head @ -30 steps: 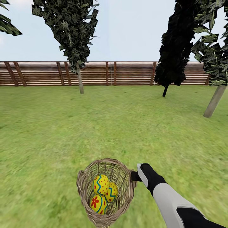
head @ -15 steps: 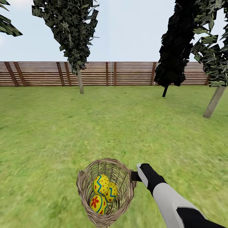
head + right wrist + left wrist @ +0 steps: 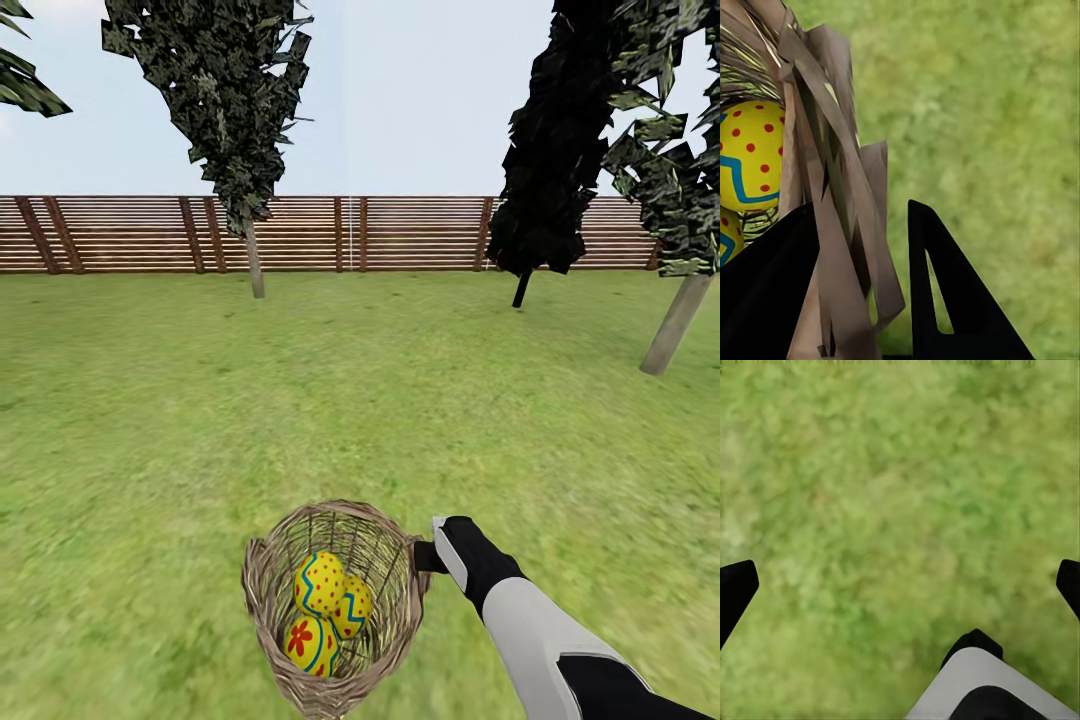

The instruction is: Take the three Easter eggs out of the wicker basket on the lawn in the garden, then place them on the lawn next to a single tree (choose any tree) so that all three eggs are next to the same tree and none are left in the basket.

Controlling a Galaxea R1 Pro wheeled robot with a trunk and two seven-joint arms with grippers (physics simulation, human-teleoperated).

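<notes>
Over the last second almost nothing has shifted: the fence line and the tree trunks sit a touch lower in the head view than before, so the camera has crept a little, while the wicker basket (image 3: 335, 605) and the right gripper (image 3: 432, 556) keep the same place at the bottom of the picture. Judging by that, the robot is holding the basket almost in place over the lawn (image 3: 360, 400), with no egg yet taken out. All three Easter eggs (image 3: 322, 612) lie together deep in the basket, touching one another: the red-dotted one with a blue zigzag on top, the red-flower one below it, a third tucked beside them. In the right wrist view the two dark fingers (image 3: 945, 300) stand on either side of the basket's flat woven rim strips, pinching the edge (how firmly, I cannot tell). The left gripper (image 3: 900, 585) hangs over bare grass with its fingertips spread wide at the frame's edges, holding nothing. The basket is open brown twig weave, deep and round, light showing through its walls; the eggs are glossy, smooth and yellow. The grass is mottled and blurred. The nearest thick pale trunk (image 3: 677, 322) leans at the far right, well apart from the basket, under dark angular foliage.
</notes>
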